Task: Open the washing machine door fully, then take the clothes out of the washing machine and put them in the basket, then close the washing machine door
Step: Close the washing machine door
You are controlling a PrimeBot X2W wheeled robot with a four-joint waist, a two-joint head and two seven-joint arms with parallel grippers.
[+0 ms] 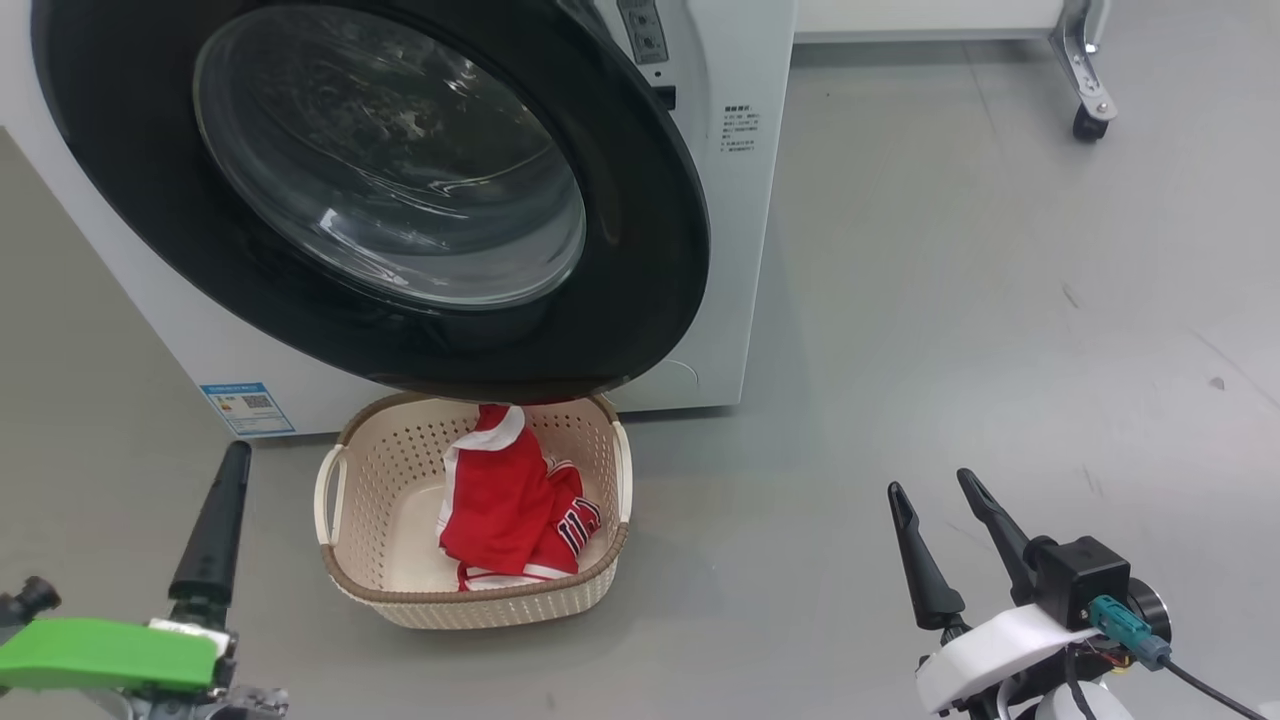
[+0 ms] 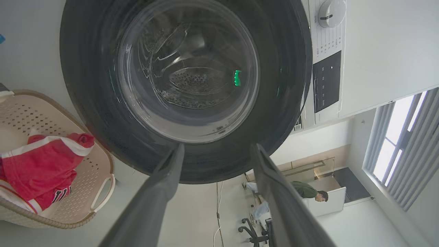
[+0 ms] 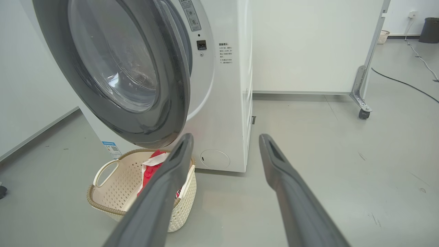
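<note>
The washing machine is white, and its black-rimmed washing machine door with the glass bowl is swung nearly against the front. In the right wrist view the door's right edge stands a little off the machine. Under the door, the cream basket on the floor holds the red clothes. My left gripper is left of the basket, open and empty, its fingers pointing at the door glass. My right gripper is open and empty over bare floor to the basket's right.
A white wheeled panel stands behind on the right, its caster on the grey floor. Cables and a dark bin lie far right. A person sits at a desk in the left wrist view.
</note>
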